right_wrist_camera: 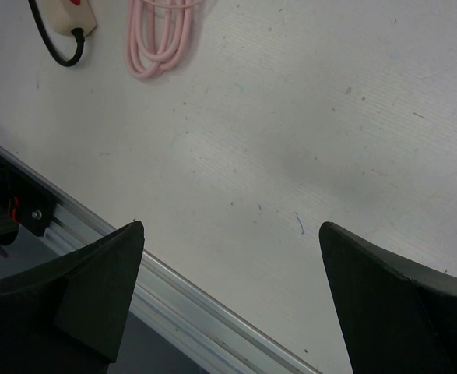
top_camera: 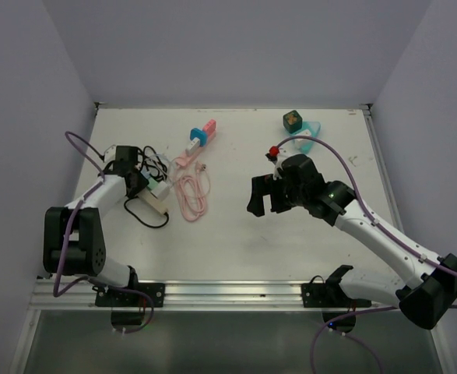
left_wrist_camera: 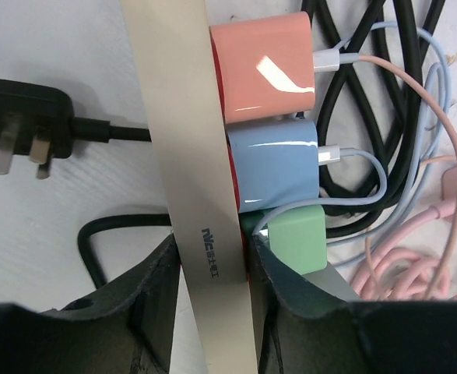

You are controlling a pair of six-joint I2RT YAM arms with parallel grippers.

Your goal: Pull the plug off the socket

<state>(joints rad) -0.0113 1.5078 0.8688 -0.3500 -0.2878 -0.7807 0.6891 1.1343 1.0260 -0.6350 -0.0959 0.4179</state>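
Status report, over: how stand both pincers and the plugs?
Left pincer astride strip, fingers against both sides. Right pincer open above table. Three plugs still in strip. Cables tangled beside plugs.

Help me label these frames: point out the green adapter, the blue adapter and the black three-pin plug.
green adapter [left_wrist_camera: 297, 238]: left wrist view, middle of its top face.
blue adapter [left_wrist_camera: 275, 165]: left wrist view, middle of its glossy face.
black three-pin plug [left_wrist_camera: 27, 115]: left wrist view, its body behind the pins.

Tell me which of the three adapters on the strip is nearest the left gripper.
The green adapter at the row's end on the power strip, beside the left gripper; blue adapter and salmon adapter sit farther off.
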